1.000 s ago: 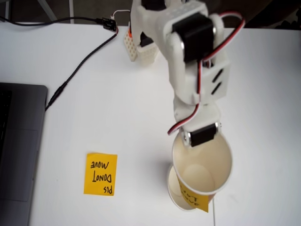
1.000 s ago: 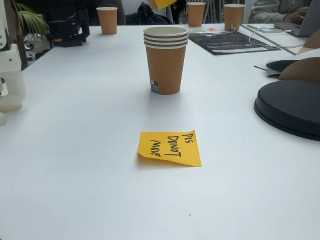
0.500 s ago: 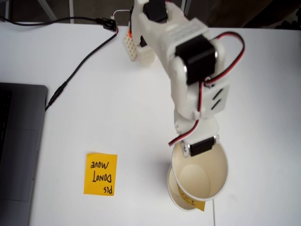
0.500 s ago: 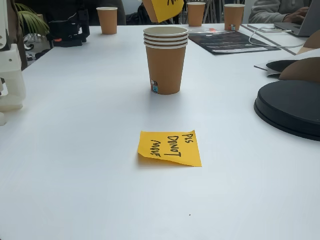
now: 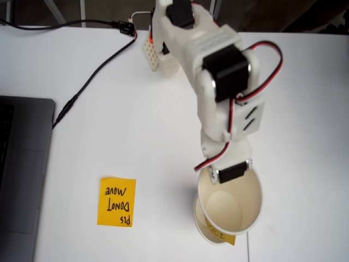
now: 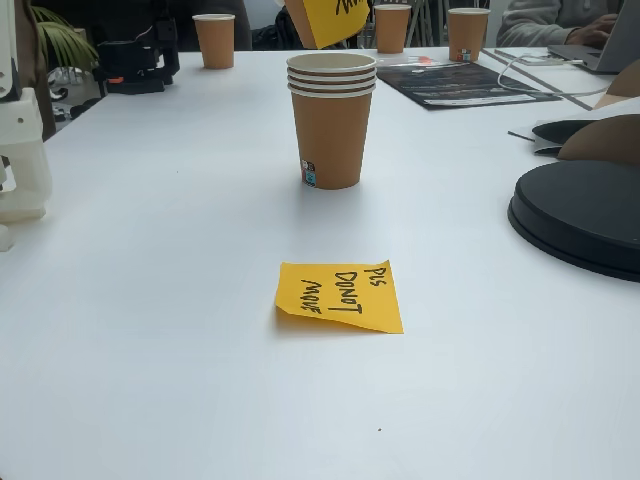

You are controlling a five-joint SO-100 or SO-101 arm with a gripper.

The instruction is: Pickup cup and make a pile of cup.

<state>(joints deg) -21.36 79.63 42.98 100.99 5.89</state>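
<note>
In a fixed view from above, my gripper [image 5: 215,174] is shut on the near rim of a cup [image 5: 232,204]. This cup is white inside, tilts a little and has an orange note stuck low on its outside. Just below it, offset to the left, the rim of the pile of cup [image 5: 199,221] peeks out. In the low fixed view the pile [image 6: 331,120] is several nested cups, brown outside with white rims, upright on the table. Just above it, the held cup's base [image 6: 303,18] and its orange note [image 6: 335,12] hang at the top edge. My fingertips are hidden behind the wrist motor.
An orange "PLS DONOT MOVE" note [image 5: 116,202] [image 6: 340,295] lies flat on the white table. A laptop [image 5: 22,174] and black cable [image 5: 92,76] are at the left. A black round object [image 6: 580,215] and far brown cups [image 6: 214,40] [image 6: 467,33] stand around the table.
The arm has lowered the held cup toward the pile. From above, the cup has shifted slightly left over the pile; in the low view, its base and note have come further down into sight.
</note>
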